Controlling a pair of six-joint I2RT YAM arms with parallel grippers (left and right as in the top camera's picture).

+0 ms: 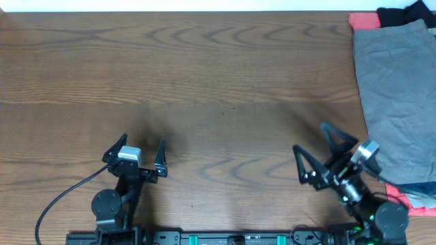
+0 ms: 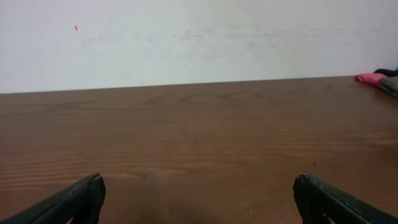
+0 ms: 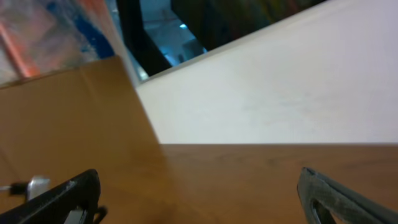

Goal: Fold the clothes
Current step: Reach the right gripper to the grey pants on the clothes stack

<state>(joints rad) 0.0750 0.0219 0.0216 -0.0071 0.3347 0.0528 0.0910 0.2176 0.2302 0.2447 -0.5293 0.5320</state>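
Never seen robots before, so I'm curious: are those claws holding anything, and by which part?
Nothing is held. The left gripper and the right gripper both stand open and empty; the grey shorts lie apart, untouched.

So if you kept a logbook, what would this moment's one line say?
left claw: open, empty | right claw: open, empty | grey shorts: right side of table, not gripped | fold: not started

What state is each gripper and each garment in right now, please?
left gripper, jaws open, empty.
right gripper, jaws open, empty.
grey shorts, lying flat on top of the other garments at the right edge of the table, not gripped.
coral-red garment, under the shorts, mostly covered.
black garment, bunched at the far right corner, partly out of view.
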